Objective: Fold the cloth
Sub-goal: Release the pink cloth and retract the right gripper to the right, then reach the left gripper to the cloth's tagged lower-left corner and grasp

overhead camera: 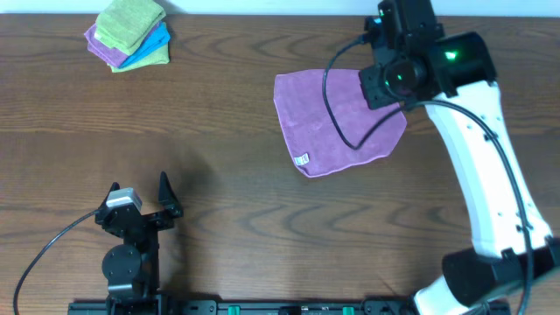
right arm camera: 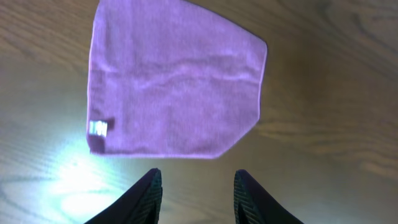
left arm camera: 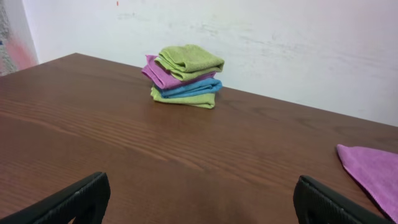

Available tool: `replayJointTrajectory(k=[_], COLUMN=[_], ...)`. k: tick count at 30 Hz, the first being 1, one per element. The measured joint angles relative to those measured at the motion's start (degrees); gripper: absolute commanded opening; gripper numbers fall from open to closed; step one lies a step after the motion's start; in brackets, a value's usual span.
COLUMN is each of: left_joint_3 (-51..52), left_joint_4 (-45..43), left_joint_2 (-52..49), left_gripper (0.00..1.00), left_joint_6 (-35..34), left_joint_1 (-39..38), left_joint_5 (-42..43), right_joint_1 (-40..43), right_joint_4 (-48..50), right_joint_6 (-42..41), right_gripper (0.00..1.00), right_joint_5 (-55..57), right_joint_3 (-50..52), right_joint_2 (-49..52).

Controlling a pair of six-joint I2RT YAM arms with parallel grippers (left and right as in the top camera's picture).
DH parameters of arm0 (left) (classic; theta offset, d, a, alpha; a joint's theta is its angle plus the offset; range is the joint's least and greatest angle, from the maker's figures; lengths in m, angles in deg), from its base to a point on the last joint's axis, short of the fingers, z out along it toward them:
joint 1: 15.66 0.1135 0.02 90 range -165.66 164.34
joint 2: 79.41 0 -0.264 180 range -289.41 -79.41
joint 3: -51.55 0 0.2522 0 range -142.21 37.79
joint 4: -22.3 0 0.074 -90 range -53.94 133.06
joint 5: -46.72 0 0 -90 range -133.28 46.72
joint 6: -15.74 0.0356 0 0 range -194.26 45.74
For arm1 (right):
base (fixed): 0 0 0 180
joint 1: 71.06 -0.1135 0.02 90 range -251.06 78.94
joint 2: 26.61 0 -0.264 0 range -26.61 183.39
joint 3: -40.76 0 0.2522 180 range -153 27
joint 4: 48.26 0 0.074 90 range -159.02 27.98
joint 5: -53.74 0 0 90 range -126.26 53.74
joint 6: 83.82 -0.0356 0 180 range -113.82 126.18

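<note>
The cloth (overhead camera: 306, 114) is lying spread out flat on the far right part of the table (overhead camera: 245, 219), lilac, with its little white tag (overhead camera: 302, 160) sitting at the near edge by one corner. The table is showing dark brown wood grain all over, and the left wrist view is picking up a plain white wall (left arm camera: 298, 37) behind the far edge.

The right gripper (right arm camera: 196, 196) is hanging above the table just off the edge of the cloth (right arm camera: 174, 87), jaws spread with bare wood showing between them, not holding or touching anything. From overhead, the white right arm (overhead camera: 472, 157) is reaching in over the cloth's right side, and its black cable (overhead camera: 331, 105) is looping across the fabric.

The left gripper (overhead camera: 140, 194) is sitting at the near left, well apart from the cloth, jaws spread wide and empty too. Both its fingertips (left arm camera: 68, 202) are only just poking into the bottom corners of its own camera view.

A stack of folded cloths (left arm camera: 185, 76) in green, purple and blue is sitting at the far left corner. The left wrist view is showing its layers side-on, while overhead it's reading more like a messy pile. The right wrist view is the only one catching a bright glare on the wood (right arm camera: 78, 180) next to the tag (right arm camera: 98, 127).
</note>
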Motion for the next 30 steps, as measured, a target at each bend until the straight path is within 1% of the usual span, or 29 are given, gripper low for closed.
replayJointTrajectory(k=[1, 3, 6, 9, 10, 12, 13, 15, 20, 25, 28, 30], left_joint_3=[0.00, -0.04, -0.04, -0.04, -0.04, -0.04, -0.04, 0.04, 0.35, 0.35, 0.33, 0.48], left_joint_4=[0.00, -0.02, -0.24, -0.81, -0.92, -1.07, -1.16, -1.60, -4.31, -2.67, -3.21, -5.75], left_joint_2=[0.00, 0.00, 0.00, 0.00, 0.00, 0.00, 0.00, 0.00, 0.00, -0.59, -4.72, -8.72], left_gripper=[0.95, 0.95, 0.96, 0.95, 0.95, 0.95, 0.95, 0.95, 0.96, 0.96, 0.96, 0.98], left_joint_6=[-0.13, -2.71, -12.31, -19.15, -21.33, -24.65, -25.77, -27.47, -29.44, -30.62, -32.15, -33.33], left_joint_1=[0.00, 0.00, 0.00, 0.00, 0.00, 0.00, 0.00, 0.00, 0.00, -0.02, -1.40, -4.09], left_joint_5=[0.04, 1.84, 6.29, 8.83, 9.57, 10.64, 10.78, 10.73, 11.98, 20.85, 26.56, 29.00], right_joint_1=[0.20, 1.11, 2.80, 4.22, 4.57, 5.03, 5.07, 5.11, 5.14, 5.14, 5.16, 5.18], right_joint_4=[-0.15, 0.35, 1.33, 1.55, 1.51, 1.51, 1.49, 1.46, 0.98, 1.46, 3.13, 4.81], right_joint_6=[0.00, 0.07, 0.31, 0.55, 0.59, 0.61, 0.57, 0.61, 0.61, 0.61, 0.61, 0.61], right_gripper=[0.40, 0.41, 0.50, 0.58, 0.59, 0.65, 0.65, 0.68, 0.68, 0.71, 0.72, 0.73], right_joint_5=[-0.09, -0.48, -0.81, -2.01, -2.29, -2.60, -2.80, -3.10, -3.30, -3.41, -3.52, -3.67], right_joint_3=[0.63, 4.83, 12.33, 19.37, 21.27, 24.76, 25.75, 27.32, 27.74, 27.78, 27.80, 27.80], right_joint_2=[-0.83, -5.05, -11.80, -17.68, -19.41, -22.77, -23.87, -25.94, -28.17, -28.24, -28.22, -28.24])
